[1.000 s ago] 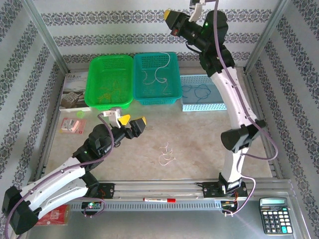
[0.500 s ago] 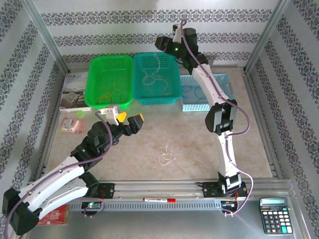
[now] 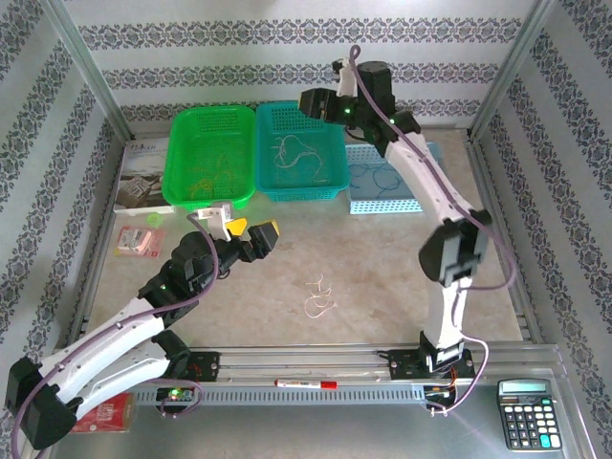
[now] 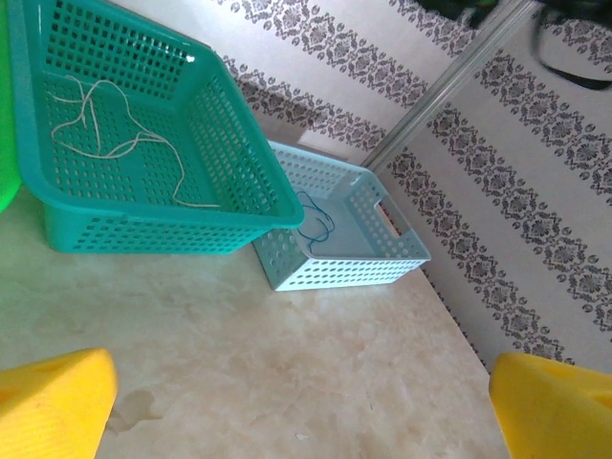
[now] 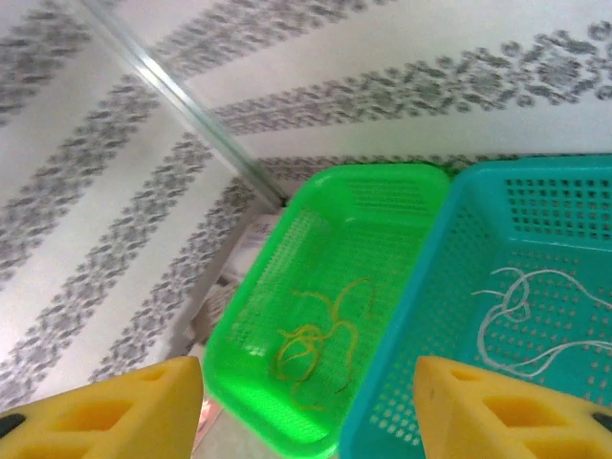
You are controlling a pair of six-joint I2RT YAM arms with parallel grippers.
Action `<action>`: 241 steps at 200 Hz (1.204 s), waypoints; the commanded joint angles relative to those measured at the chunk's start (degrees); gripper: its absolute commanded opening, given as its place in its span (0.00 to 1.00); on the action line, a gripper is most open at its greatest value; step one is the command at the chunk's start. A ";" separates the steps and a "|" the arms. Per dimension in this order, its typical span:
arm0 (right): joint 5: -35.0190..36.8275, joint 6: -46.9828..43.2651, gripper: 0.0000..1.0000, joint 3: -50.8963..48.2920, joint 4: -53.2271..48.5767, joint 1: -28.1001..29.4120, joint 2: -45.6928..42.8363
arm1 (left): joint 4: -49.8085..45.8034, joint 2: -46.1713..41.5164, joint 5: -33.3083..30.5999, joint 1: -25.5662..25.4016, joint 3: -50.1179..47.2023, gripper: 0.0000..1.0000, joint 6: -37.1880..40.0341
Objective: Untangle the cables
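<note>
Over the table (image 3: 382, 277), right end effector (image 3: 311, 100) hovers parted.

The right fingers (image 5: 105, 406) have parted — and swung left, down over the teal basket (image 3: 301, 191).

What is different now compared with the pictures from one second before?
The right gripper came down over the teal basket and opened; the white cable has bunched up inside it. The left gripper, the cables on the table and the green basket stayed put.

calculator (image 3: 527, 413): near-right corner | red marker (image 3: 306, 383): front rail | booklet (image 3: 142, 184): beside green basket (image 3: 214, 111) | pink packet (image 3: 138, 241): left edge
</note>
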 commanded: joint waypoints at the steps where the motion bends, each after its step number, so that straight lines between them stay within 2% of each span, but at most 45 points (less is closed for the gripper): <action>1: 2.23 -3.82 0.60 -14.60 3.73 2.46 -10.47 | 0.18 0.21 3.09 0.69 -0.06 1.00 -2.16; 59: 11.27 -3.06 0.61 -52.68 8.20 9.25 -32.73 | -0.17 1.39 5.76 0.85 -0.77 1.00 -3.87; 110: 18.01 3.43 0.67 -72.46 8.35 15.64 -42.55 | 0.76 3.05 6.87 0.87 -1.54 1.00 -4.45; 158: 19.08 7.91 0.67 -80.06 12.89 18.54 -41.02 | 2.57 5.51 8.70 0.87 -1.22 1.00 -5.38; 222: 17.01 9.79 0.64 -77.88 19.29 21.83 -30.35 | 3.87 7.68 9.53 0.80 -1.01 1.00 -6.22; 241: 16.37 9.69 0.58 -76.91 20.28 22.41 -27.11 | 3.83 7.74 9.49 0.82 -1.19 1.00 -6.26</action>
